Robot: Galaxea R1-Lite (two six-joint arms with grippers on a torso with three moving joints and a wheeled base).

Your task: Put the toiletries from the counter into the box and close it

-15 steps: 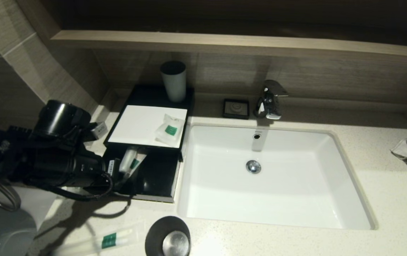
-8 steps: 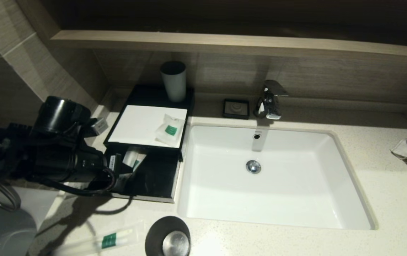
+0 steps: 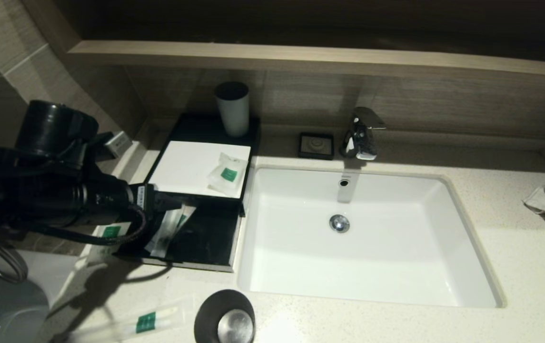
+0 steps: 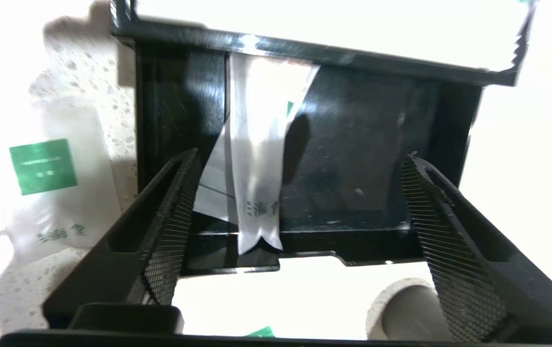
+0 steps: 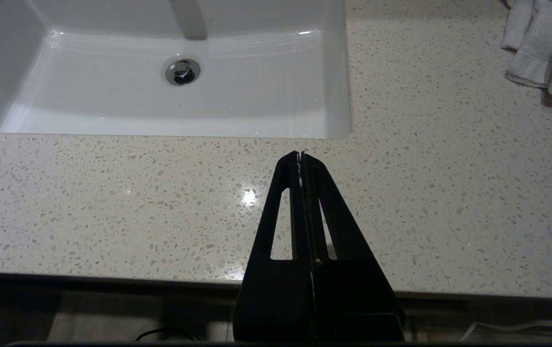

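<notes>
Nearest the robot, one long sachet (image 3: 146,323) still lies on the table (image 3: 348,324). A moment ago the left gripper (image 4: 300,193) pinched a long sachet (image 4: 256,183); now its jaws stand wide, released, and that sachet rests in the drawer (image 3: 205,238) of the box (image 3: 191,164). A small sachet (image 3: 227,174) lies on top. The right gripper (image 5: 301,156), clenched, hangs parked over the table's front edge.

Flat black rectangular box (image 3: 158,167) with white top panel, left of the sink on the cream speckled stone counter (image 3: 505,238); front drawer (image 3: 205,240) pulled open. One long translucent sachet (image 4: 255,159) lies across another sachet in the drawer. Small squarish green-labelled sachet (image 3: 227,174) on the white panel. Another small sachet (image 4: 51,185) on the counter just beside the drawer. Second long sachet (image 3: 151,322) near the counter's front edge.
</notes>
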